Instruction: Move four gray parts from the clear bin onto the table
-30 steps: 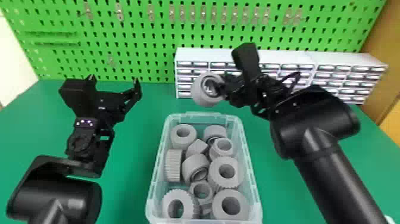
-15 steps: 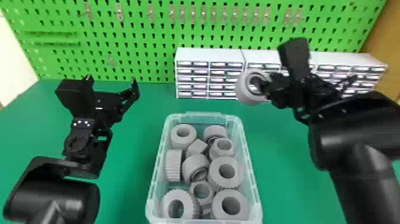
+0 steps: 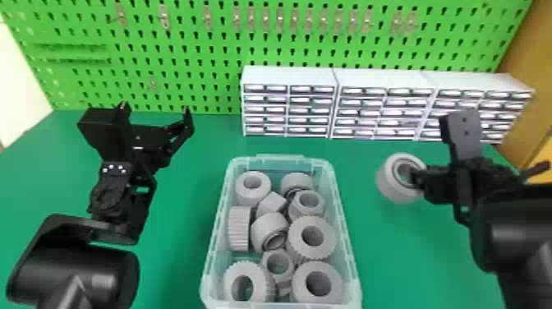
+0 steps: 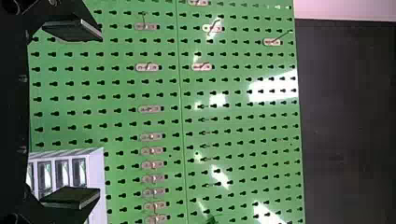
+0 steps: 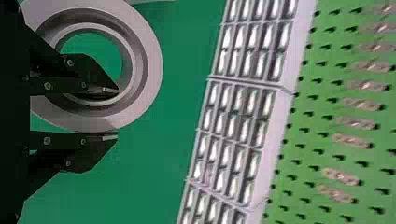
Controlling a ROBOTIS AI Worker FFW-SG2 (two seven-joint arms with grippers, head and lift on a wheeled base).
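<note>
My right gripper holds a gray ring-shaped part above the green table, to the right of the clear bin. In the right wrist view, one finger of the gripper is inside the ring and the other outside, gripping its wall. Several gray parts, among them a ribbed wheel and a thick ring, lie in the bin. Left of the bin, my left gripper is parked with its fingers apart; the left wrist view shows this gripper holding nothing.
White drawer cabinets stand along the back of the table, behind the bin and the held part. A green pegboard with metal hooks rises behind them. A wooden panel borders the right side.
My right gripper has carried the gray ring from above the bin's far end to the right, and it hangs lower now. The left arm has barely moved.
</note>
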